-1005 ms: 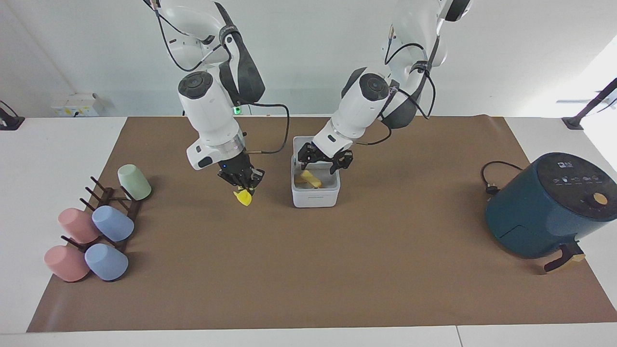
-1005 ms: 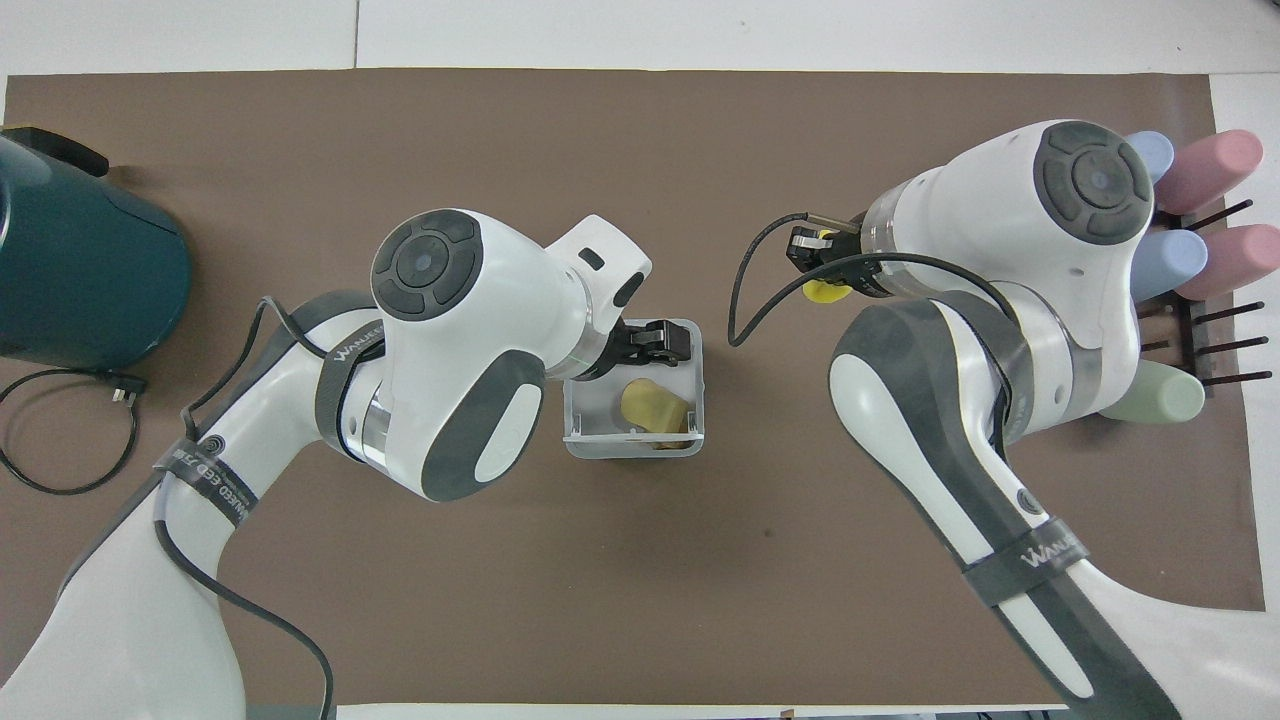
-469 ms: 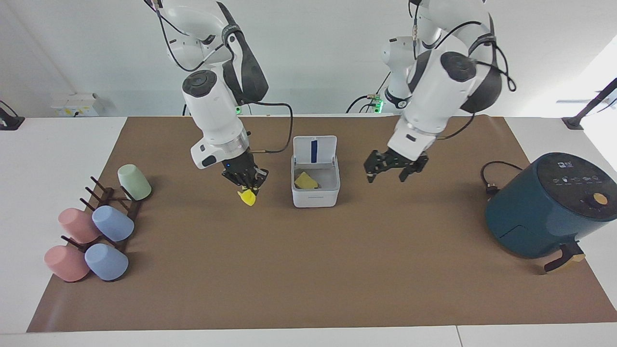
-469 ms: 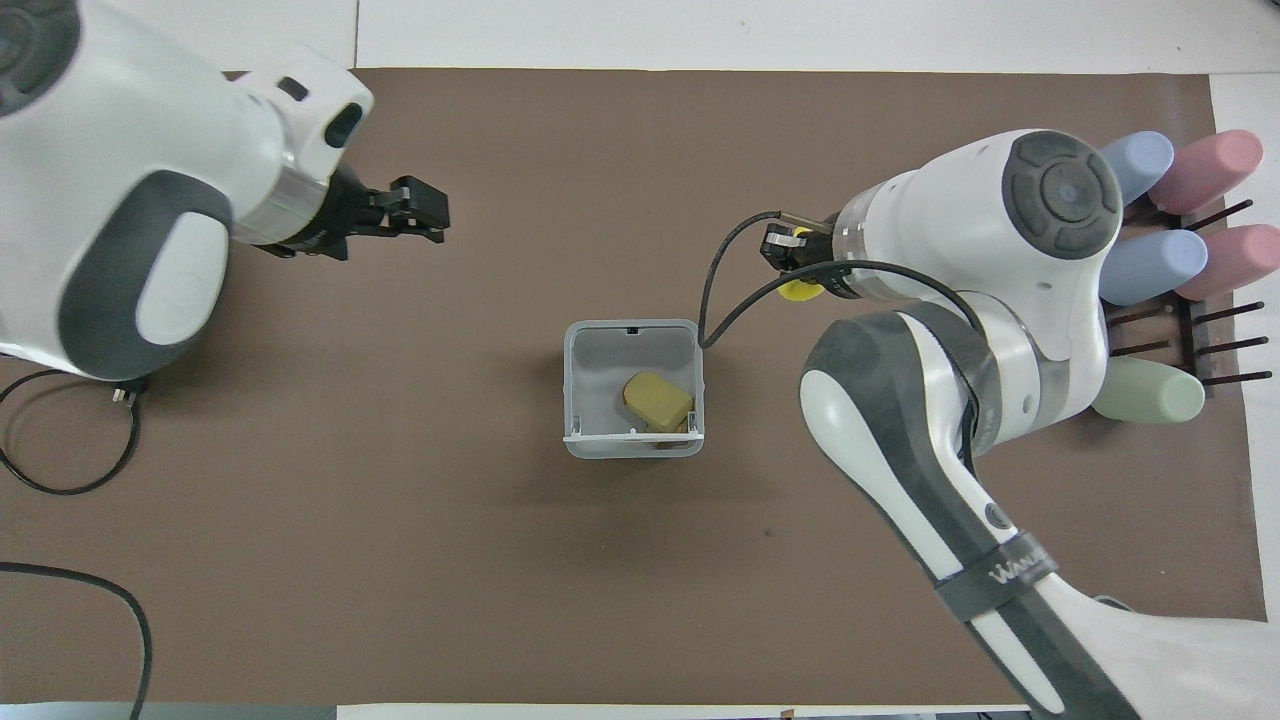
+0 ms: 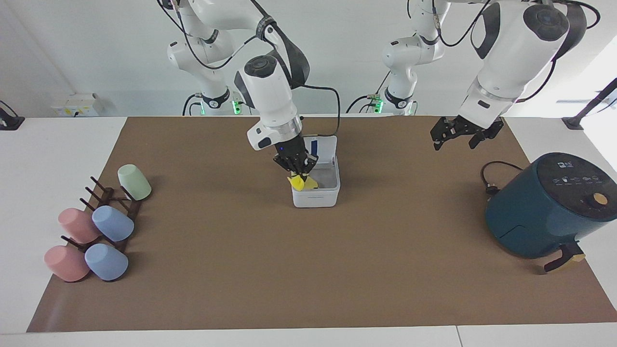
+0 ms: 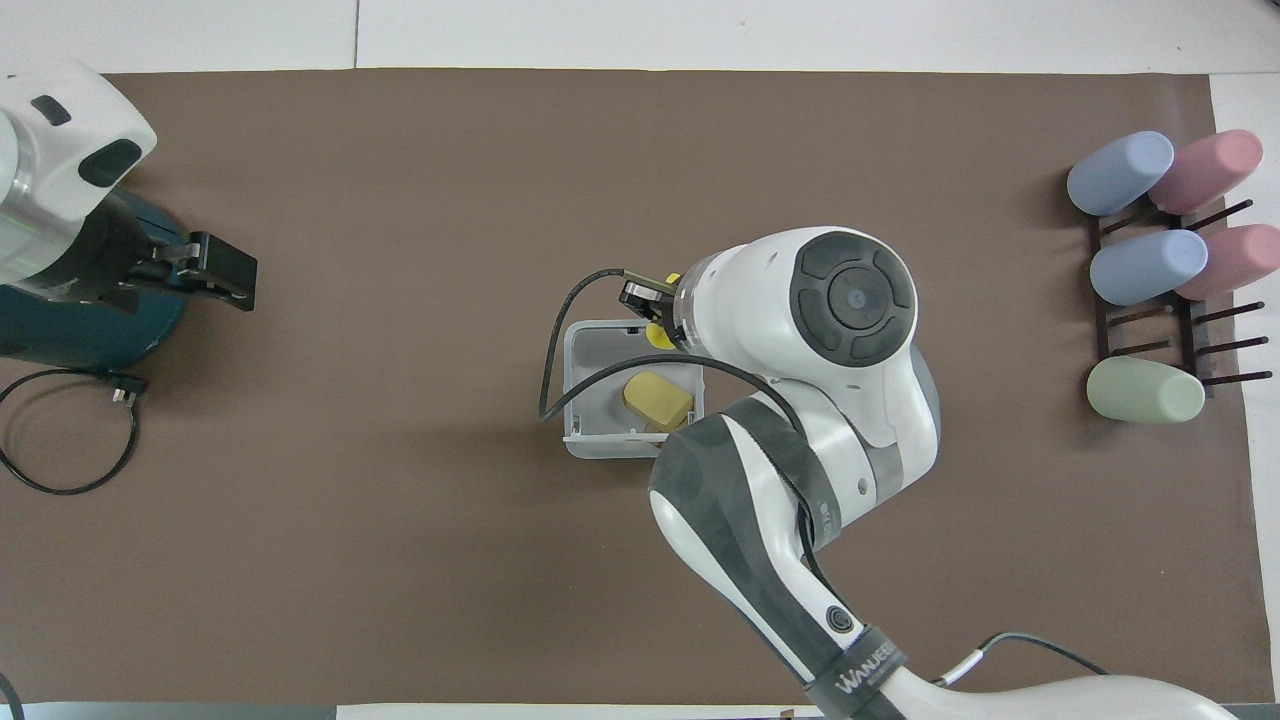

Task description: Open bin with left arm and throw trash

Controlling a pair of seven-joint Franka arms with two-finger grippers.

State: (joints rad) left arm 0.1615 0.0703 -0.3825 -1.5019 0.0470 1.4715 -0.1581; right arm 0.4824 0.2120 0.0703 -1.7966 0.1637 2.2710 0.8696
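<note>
Facing view shows you the right gripper [image 5: 299, 176] clamped on the yellow trash piece [image 5: 298, 183] over the open bin [image 5: 315, 196]; the left gripper [image 5: 457, 136] hangs spread, empty, near the air fryer [image 5: 549, 207].

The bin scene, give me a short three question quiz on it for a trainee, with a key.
1. True or false: the lid of the bin stands open.
2. What does the right hand hold over the bin?
A. a pink cup
B. a yellow scrap
C. a plug
3. Fill in: the left hand is open and holds ____, up over the mat's corner near the air fryer.

Key: 1 true; 2 B; 3 nothing. A pale yellow chunk already lies in the bin.
</note>
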